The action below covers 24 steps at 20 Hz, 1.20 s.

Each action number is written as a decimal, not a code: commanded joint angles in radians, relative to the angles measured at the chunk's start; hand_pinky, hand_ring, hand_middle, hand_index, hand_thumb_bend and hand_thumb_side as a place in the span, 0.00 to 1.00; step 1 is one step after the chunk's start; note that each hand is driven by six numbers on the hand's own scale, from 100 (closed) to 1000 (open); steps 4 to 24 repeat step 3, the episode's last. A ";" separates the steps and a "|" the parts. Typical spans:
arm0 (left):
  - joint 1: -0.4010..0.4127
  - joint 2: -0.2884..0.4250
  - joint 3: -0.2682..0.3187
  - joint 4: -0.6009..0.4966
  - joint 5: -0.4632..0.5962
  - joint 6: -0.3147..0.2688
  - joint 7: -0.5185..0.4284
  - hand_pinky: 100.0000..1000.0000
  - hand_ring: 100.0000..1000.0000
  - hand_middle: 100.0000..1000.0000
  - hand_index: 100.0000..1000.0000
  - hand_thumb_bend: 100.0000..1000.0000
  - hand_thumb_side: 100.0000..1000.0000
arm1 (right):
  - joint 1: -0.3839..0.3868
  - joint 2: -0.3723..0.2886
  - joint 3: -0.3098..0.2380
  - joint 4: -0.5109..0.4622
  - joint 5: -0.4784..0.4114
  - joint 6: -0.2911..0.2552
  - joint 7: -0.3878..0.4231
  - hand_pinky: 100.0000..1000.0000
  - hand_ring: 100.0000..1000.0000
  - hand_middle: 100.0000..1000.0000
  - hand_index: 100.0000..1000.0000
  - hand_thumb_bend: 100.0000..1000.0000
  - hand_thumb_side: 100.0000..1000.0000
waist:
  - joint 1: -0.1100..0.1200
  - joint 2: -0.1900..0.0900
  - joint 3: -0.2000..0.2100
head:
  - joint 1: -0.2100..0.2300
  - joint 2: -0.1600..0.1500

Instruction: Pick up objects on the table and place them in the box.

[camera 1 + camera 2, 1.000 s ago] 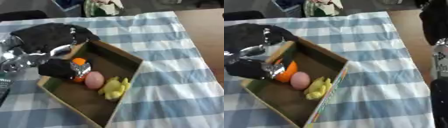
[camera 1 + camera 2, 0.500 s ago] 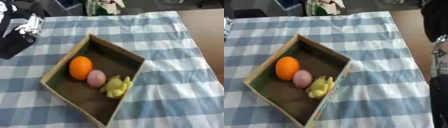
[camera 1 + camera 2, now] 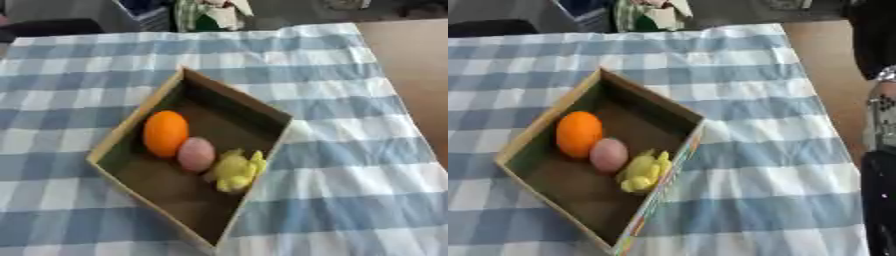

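Left eye view: cardboard box (image 3: 229, 111) sits askew mid-table on blue-white checked cloth (image 3: 350, 165). Inside, orange fruit (image 3: 165, 133) at 10 o'clock of box centre, pink egg-shaped item (image 3: 196, 154) touching it at its 4 o'clock, yellow item (image 3: 234, 170) just beside that, against the right wall. No hand shows here.

Right eye view: same box contents. Robot's right arm (image 3: 880, 150) runs along the 3 o'clock edge, black and silver; hand itself not visible, fingers cannot be told. Left hand out of view.

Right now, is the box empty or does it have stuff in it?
Not empty. The box holds an orange fruit, a pink rounded object and a yellow object, side by side.
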 commanded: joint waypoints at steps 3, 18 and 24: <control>0.033 -0.032 0.035 -0.017 0.038 -0.122 0.052 0.51 0.69 0.66 0.87 0.00 0.79 | -0.002 -0.016 0.000 -0.026 -0.001 -0.042 0.023 0.78 0.70 0.54 0.77 0.00 0.63 | 0.004 -0.028 0.001 | -0.004 0.016; 0.033 -0.032 0.035 -0.017 0.038 -0.122 0.052 0.51 0.69 0.66 0.87 0.00 0.79 | -0.002 -0.016 0.000 -0.026 -0.001 -0.042 0.023 0.78 0.70 0.54 0.77 0.00 0.63 | 0.004 -0.028 0.001 | -0.004 0.016; 0.033 -0.032 0.035 -0.017 0.038 -0.122 0.052 0.51 0.69 0.66 0.87 0.00 0.79 | -0.002 -0.016 0.000 -0.026 -0.001 -0.042 0.023 0.78 0.70 0.54 0.77 0.00 0.63 | 0.004 -0.028 0.001 | -0.004 0.016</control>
